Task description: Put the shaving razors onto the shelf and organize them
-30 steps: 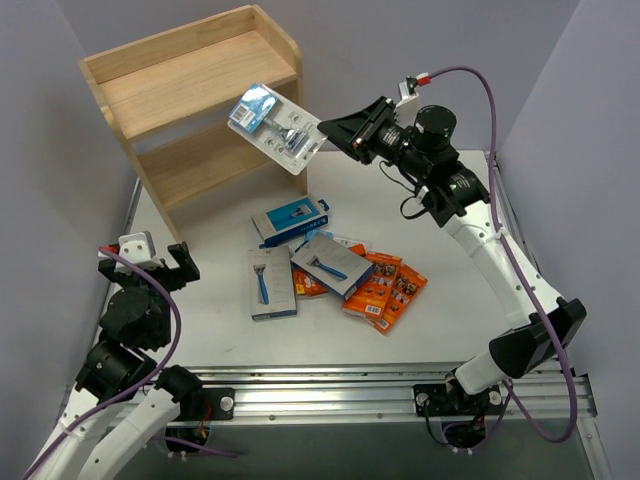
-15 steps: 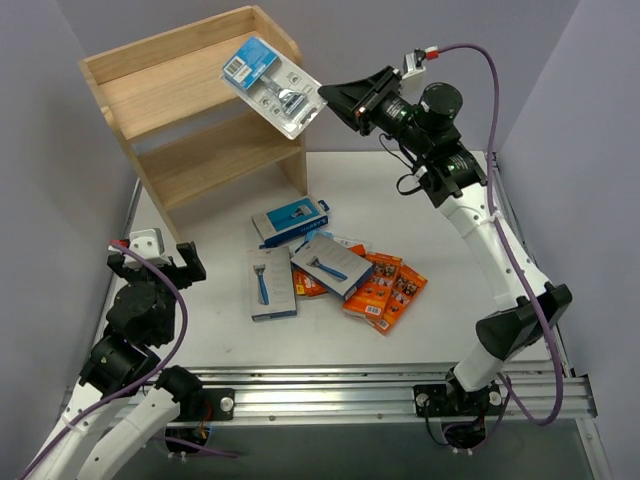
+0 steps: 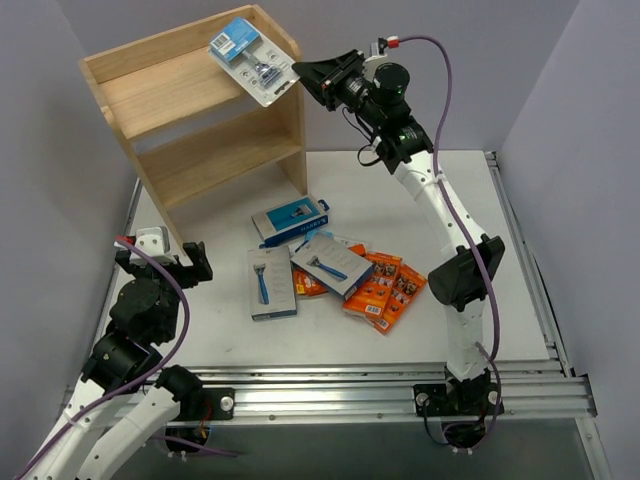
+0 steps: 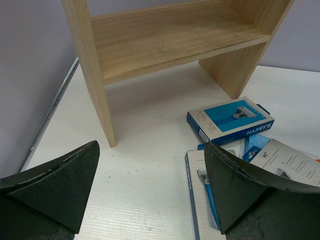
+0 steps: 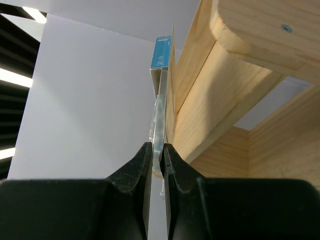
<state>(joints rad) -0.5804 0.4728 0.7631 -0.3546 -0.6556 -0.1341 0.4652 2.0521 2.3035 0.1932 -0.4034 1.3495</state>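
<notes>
**Top view.** White bench (image 3: 430,200), shut in by plain grey-lilac walls (image 3: 570,90) on the left, right and far sides. A metal rail (image 3: 340,385) runs along the near edge. The wooden shelf (image 3: 170,88) stands at the far left, two tiers, open front facing the arms.

The right arm reaches up and across. The right claw (image 3: 298,72) is clamped on one edge of a clear blister pack (image 3: 250,62), whose blue header points away from the claw. The pack hangs tilted over the right end of the shelf's top tier. Whether it touches the wood cannot be judged here.

A loose pile lies mid-bench in front of the shelf:
- a blue box (image 3: 290,220), nearest the shelf
- two grey boxes (image 3: 271,283), each picturing a blue razor
- orange boxes (image 3: 385,290) to the right, partly under one grey box

The left claw (image 3: 165,263) hangs well above the bench at the near left, spread wide and holding nothing.

**Left wrist view.** Dark fingers (image 4: 55,185) sit at the bottom corners, far apart. Beyond them the shelf's lower board and side panels stand on the white bench. The blue box lies flat right of centre, and the grey boxes are partly hidden behind the right finger. At left is the lilac wall, with a metal strip along the bench edge.

**Right wrist view.** Fingers (image 5: 131,175) are pressed onto the pack, which shows edge-on as a thin line with the blue header at its top. Shelf wood fills the right side, just beside the pack. Contact cannot be told. Pale wall at left, with bright strips on a dark patch at the far edge.
</notes>
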